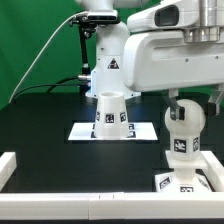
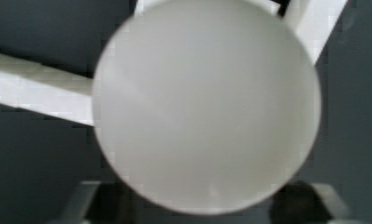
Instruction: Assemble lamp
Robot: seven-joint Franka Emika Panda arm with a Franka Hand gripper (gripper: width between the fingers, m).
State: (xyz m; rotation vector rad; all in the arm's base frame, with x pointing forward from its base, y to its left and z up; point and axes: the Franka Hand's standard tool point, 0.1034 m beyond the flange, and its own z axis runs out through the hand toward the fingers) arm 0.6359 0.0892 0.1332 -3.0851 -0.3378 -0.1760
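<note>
The ball-shaped bulb [image 1: 181, 122] stands upright with its tagged neck on the square stepped base [image 1: 186, 181], near the front at the exterior view's right. My gripper [image 1: 180, 100] comes down from above and is closing on the bulb's top. In the wrist view the bulb [image 2: 204, 100] fills the picture as a white oval, with my gripper [image 2: 208, 198] around its lower end and a dark finger [image 2: 108, 206] on each side. The tapered cone shade [image 1: 110, 110] stands upright on the marker board [image 1: 145, 131], apart from the gripper.
A raised white rail [image 1: 60, 205] runs along the table's front and the exterior view's left edge, and shows behind the bulb in the wrist view [image 2: 32, 85]. The arm's white body [image 1: 170, 55] hangs over the back right. A black cable [image 1: 45, 50] runs at the back left.
</note>
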